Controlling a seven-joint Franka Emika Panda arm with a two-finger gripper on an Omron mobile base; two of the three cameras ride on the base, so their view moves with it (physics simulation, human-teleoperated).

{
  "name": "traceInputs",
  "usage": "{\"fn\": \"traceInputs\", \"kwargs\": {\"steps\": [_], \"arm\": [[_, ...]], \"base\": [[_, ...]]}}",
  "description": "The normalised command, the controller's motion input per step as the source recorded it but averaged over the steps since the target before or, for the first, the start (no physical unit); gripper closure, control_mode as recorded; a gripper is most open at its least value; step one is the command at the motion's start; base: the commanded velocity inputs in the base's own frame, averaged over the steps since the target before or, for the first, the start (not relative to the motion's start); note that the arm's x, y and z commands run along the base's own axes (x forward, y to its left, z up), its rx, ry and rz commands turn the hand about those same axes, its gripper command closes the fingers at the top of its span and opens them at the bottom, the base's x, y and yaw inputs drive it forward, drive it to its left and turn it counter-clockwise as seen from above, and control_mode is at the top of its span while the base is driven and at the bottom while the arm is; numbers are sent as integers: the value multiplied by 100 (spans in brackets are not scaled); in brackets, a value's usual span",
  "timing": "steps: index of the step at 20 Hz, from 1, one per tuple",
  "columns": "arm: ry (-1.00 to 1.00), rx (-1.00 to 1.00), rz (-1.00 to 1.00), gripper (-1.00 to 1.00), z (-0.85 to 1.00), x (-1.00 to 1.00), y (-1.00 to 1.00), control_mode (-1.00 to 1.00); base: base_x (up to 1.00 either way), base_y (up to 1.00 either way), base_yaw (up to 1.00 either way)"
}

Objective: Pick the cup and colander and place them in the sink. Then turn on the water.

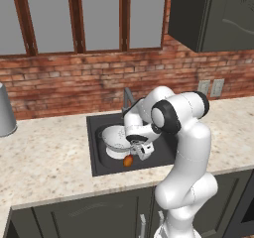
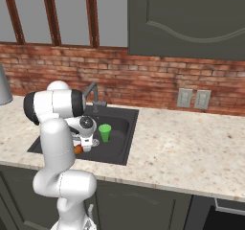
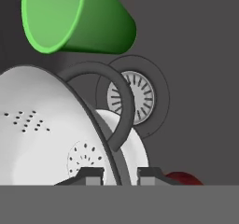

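the colander (image 3: 42,129) is down inside the sink (image 1: 163,155), with the gripper (image 3: 120,174) low over it. in the hand view the two finger tips stand one on each side of the colander's rim, close together, so the jaws are narrowed to a small gap and look clamped on that thin wall; it appears held rather than released. in the left base view the white bowl (image 1: 115,138) sits in the left part of the basin, just under the hand (image 1: 141,150).

the cup (image 2: 105,132) is already in the sink too, standing on the basin floor, near the colander but apart from it, beside the round drain (image 3: 133,97). a small orange-red thing (image 1: 128,160) lies on the sink floor just beside the gripper; what it is i cannot tell.

judging by this, the cup step is done and the colander step is nearly done: it only needs letting go. no stream runs from the faucet (image 2: 93,94), so turning on the water is left.
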Motion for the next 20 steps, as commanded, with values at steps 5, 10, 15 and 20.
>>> {"fn": "traceInputs", "kwargs": {"steps": [5,10,15,20], "arm": [[0,0,0,-100,0,0,0,-100],[0,0,0,-100,0,0,0,-100],[0,0,0,-100,0,0,0,-100],[0,0,0,-100,4,0,-3,-100]], "base": [[0,0,0],[0,0,0],[0,0,0],[0,0,0]]}}
